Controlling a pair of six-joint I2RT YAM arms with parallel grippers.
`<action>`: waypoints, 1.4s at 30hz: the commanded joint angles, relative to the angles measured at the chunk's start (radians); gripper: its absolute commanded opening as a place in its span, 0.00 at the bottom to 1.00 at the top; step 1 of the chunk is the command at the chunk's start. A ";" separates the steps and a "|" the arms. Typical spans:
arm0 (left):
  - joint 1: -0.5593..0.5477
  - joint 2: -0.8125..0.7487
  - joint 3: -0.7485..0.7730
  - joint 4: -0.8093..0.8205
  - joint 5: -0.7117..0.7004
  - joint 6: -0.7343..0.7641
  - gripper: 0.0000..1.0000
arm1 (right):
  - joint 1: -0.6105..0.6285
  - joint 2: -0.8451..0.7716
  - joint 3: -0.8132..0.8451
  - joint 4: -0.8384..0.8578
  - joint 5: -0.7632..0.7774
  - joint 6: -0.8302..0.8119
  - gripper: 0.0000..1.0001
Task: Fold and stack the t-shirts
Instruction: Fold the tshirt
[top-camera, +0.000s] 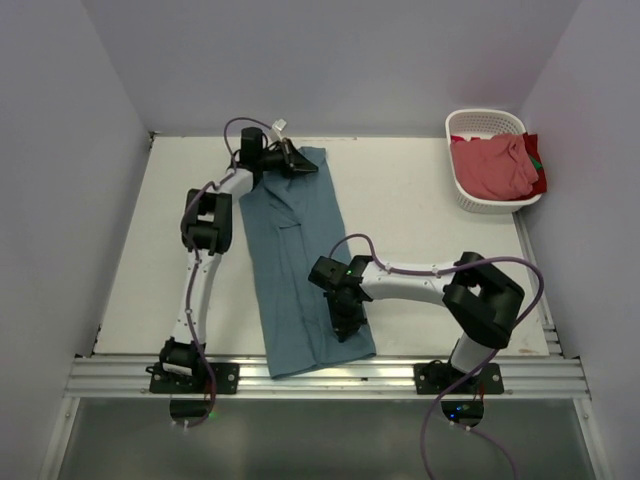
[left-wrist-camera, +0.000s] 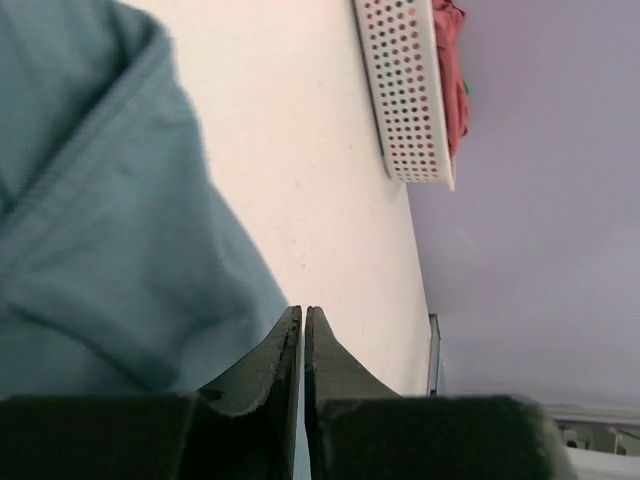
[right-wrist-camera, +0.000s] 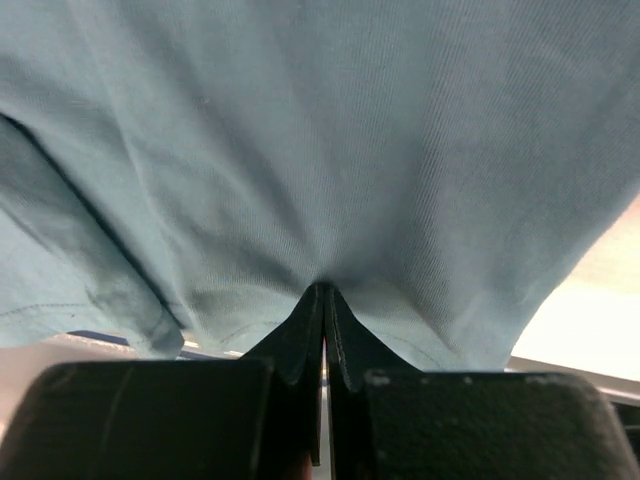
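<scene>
The teal-blue t-shirt (top-camera: 295, 250) lies as a long strip from the far middle of the table to its near edge. My left gripper (top-camera: 300, 162) is at the shirt's far end. In the left wrist view its jaws (left-wrist-camera: 303, 310) are shut, with the shirt (left-wrist-camera: 90, 220) hanging off their left side and a sliver of cloth between them. My right gripper (top-camera: 345, 325) is at the shirt's near right part. In the right wrist view it (right-wrist-camera: 323, 290) is shut on a puckered pinch of the shirt (right-wrist-camera: 330, 130). The salmon t-shirt (top-camera: 495, 165) lies bunched in the basket.
The white slotted basket (top-camera: 485, 117) stands at the far right corner; it also shows in the left wrist view (left-wrist-camera: 405, 90) with the salmon t-shirt (left-wrist-camera: 452, 60) inside. Walls close the table on the left, far and right sides. A metal rail (top-camera: 330, 375) runs along the near edge.
</scene>
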 joint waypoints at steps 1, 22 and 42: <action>-0.004 -0.151 -0.002 0.182 0.087 -0.050 0.09 | 0.008 -0.059 0.081 -0.037 0.026 -0.003 0.04; 0.048 -1.037 -0.871 -0.460 -0.665 0.470 0.25 | -0.406 0.308 1.080 -0.138 0.297 -0.424 0.12; -0.008 -1.012 -1.065 -0.404 -0.821 0.473 0.01 | -0.625 0.874 1.425 -0.096 -0.094 -0.466 0.00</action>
